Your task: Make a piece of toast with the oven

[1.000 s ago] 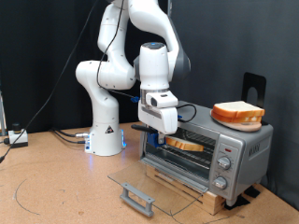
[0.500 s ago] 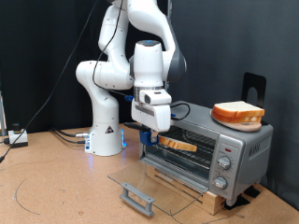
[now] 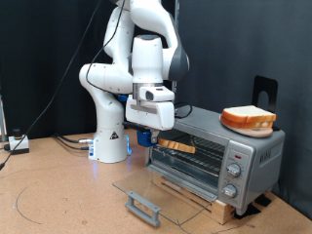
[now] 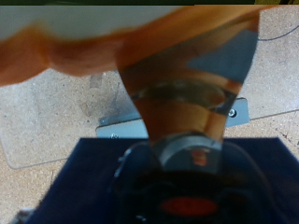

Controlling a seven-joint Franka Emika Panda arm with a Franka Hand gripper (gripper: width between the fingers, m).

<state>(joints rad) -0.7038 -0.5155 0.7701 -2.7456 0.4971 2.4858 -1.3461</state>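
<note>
Claw [image 3: 156, 139] holds a bread slice [image 3: 177, 145] on a spatula at the oven [image 3: 216, 154] mouth — door [image 3: 156, 189] down. Toasting not begun; a second slice [image 3: 248, 119] sits on top.

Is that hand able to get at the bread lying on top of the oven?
Probably yes: the slice on top lies uncovered, but the hand already holds another slice on a spatula at the oven mouth.

Exterior view: even, fairly bright indoor light from above, soft shadows under the oven [image 3: 222, 156] and open glass door [image 3: 161, 190], mild sheen on the white arm, focus sharp enough throughout. Wrist view: the piece of toast [image 4: 140, 47] sits so close it's a heavy orange blur, dark lower part underexposed, only the pale counter [image 4: 47, 121] reasonably lit.
</note>
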